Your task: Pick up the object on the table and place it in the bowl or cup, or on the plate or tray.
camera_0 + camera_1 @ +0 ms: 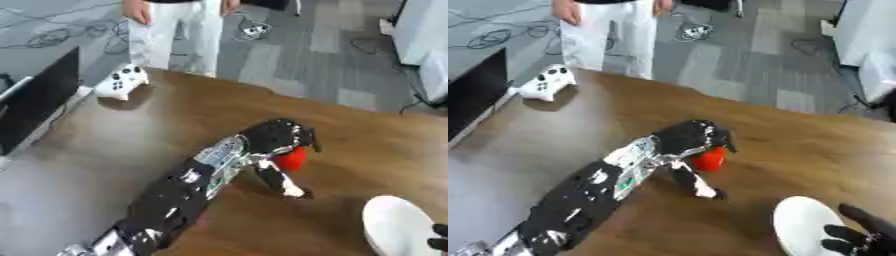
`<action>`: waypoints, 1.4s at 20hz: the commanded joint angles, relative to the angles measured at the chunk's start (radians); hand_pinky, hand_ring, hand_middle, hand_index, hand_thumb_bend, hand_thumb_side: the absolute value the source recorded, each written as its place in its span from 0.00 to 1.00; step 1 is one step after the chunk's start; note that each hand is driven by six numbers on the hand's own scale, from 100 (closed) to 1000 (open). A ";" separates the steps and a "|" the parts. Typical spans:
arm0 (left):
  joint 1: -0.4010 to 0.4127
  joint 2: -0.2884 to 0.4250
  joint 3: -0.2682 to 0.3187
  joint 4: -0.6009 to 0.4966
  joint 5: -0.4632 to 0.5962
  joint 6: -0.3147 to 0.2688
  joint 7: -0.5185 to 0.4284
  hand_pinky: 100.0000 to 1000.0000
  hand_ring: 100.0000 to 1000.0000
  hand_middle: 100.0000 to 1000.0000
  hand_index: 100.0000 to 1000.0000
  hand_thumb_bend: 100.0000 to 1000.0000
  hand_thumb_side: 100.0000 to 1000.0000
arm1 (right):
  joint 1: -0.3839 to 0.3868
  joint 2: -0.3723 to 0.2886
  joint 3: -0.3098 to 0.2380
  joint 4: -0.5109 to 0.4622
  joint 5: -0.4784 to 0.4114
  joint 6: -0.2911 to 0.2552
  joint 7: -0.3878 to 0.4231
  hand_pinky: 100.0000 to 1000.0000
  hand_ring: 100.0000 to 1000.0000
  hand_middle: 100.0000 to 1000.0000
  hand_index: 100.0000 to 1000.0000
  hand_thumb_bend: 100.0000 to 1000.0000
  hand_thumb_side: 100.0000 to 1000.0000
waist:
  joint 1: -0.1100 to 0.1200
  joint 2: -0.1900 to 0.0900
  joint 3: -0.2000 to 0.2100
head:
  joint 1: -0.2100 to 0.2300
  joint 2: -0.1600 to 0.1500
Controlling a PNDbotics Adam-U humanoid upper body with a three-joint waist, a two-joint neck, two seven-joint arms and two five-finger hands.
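A small red object (292,158) sits on the brown table (175,120) near its middle. My left hand (278,137) is over it, fingers curled round its top and right side, the thumb (289,186) reaching down toward the table in front. The top of the red object is hidden under the hand. A white bowl (805,226) lies at the lower right. My right hand (859,235) hovers at the bowl's right edge in the lower right corner, dark fingers spread and relaxed.
A white game controller (122,82) lies at the table's far left corner. A black monitor (39,97) stands along the left edge. A person in white trousers (175,35) stands beyond the far edge.
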State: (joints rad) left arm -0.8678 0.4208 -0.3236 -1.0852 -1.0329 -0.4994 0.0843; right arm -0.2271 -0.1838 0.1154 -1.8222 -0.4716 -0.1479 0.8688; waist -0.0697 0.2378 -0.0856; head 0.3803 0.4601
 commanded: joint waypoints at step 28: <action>-0.151 -0.056 0.100 0.241 -0.204 0.019 0.058 0.62 0.46 0.55 0.71 0.47 0.49 | -0.022 0.003 0.010 -0.029 0.000 -0.001 0.037 0.91 0.92 1.00 0.99 0.00 0.50 | -0.008 0.023 -0.024 | 0.079 -0.028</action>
State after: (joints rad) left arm -0.9975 0.3608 -0.2316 -0.8395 -1.2271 -0.4816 0.1336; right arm -0.2366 -0.1763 0.1276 -1.8251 -0.4715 -0.1479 0.9017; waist -0.0778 0.2744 -0.1082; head 0.4494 0.4460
